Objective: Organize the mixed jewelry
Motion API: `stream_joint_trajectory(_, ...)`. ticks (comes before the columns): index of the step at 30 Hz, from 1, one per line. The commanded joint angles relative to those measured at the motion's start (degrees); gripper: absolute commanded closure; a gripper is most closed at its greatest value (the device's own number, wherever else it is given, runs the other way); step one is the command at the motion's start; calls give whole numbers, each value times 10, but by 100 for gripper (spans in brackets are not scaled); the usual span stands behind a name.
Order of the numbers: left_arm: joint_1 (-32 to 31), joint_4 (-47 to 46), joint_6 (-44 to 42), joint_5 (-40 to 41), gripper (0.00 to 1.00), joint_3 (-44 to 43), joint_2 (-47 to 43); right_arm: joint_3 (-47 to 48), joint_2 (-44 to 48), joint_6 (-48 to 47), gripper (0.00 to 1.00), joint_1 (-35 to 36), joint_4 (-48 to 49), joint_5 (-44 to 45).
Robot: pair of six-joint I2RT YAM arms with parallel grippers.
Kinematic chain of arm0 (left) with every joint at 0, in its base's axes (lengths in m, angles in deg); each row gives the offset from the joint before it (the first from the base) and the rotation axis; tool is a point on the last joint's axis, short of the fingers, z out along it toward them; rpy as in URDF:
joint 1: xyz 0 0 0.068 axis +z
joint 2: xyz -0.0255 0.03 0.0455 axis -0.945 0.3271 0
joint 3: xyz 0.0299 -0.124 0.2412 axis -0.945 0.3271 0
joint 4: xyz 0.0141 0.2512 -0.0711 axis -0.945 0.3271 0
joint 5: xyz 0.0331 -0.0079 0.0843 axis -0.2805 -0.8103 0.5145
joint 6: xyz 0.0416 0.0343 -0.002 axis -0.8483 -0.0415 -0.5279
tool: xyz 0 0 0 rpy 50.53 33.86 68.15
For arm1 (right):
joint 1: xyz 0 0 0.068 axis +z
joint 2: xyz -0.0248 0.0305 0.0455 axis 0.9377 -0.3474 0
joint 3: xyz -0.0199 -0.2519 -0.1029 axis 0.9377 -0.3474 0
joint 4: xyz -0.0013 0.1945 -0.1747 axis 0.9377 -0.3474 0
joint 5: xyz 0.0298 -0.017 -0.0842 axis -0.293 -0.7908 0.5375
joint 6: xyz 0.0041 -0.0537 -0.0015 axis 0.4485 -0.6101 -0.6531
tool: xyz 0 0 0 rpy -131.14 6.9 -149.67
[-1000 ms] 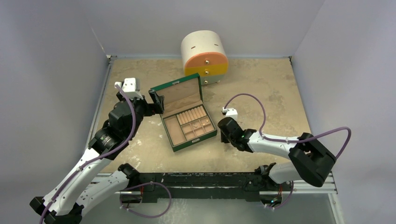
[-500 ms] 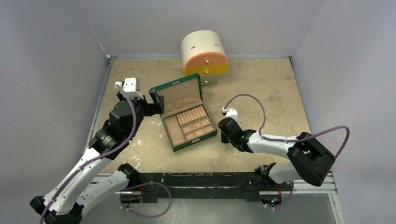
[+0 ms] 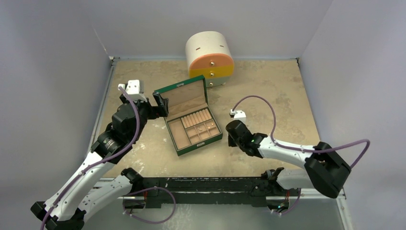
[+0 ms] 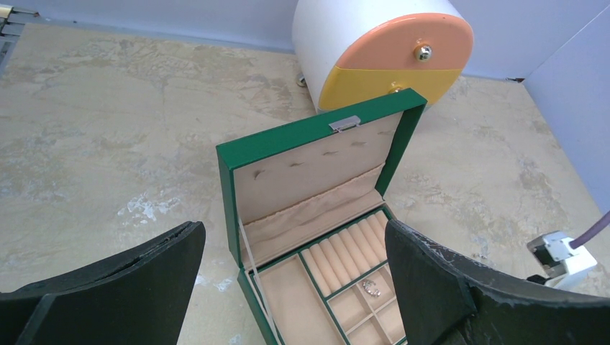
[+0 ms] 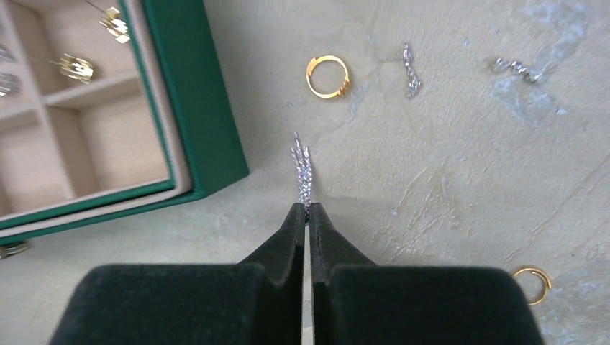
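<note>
The green box [image 3: 176, 145] stands open mid-table. In the right wrist view my right gripper [image 5: 308, 208] is shut on the near end of a thin silvery chain piece [image 5: 302, 167] that lies just right of the box's wall [image 5: 194, 115]. On the table beyond it lie a gold ring [image 5: 328, 75], two more silvery pieces [image 5: 411, 72] [image 5: 518, 70] and another gold ring [image 5: 534, 282]. Two gold pieces [image 5: 75, 66] [image 5: 115, 24] sit in box compartments. A silvery piece [image 4: 370, 287] lies in a small compartment. My left gripper [image 4: 293, 237] is open and empty, just left of the raised lid [image 4: 309, 172].
A round white drawer unit [image 3: 209, 58] with orange and yellow fronts stands at the back, behind the box. Grey walls close in the table on the left, back and right. Both arms' purple cables loop above the table.
My right arm's elbow has swung out to the right and lower, while its gripper has stayed beside the box's right wall. The left arm and the box have not moved.
</note>
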Motion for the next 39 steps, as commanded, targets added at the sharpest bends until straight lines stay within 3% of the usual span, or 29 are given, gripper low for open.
stream_joint_trajectory(1,4,-26,3,-4,4,-3,-4,45,55,-1,100,-2,-42,13)
stream_joint_trajectory(5,4,-26,3,-4,4,-4,-4,69,94,-25,100,-2,-48,15)
stream_joint_trajectory(13,4,-24,3,-4,4,-4,-8,103,120,-89,100,-1,-3,-70)
stream_joint_trajectory(23,4,-24,3,-3,4,-3,-11,149,63,-115,100,-1,50,-161)
stream_joint_trajectory(39,5,-24,3,-2,4,-5,-14,180,-49,-106,100,-1,123,-192)
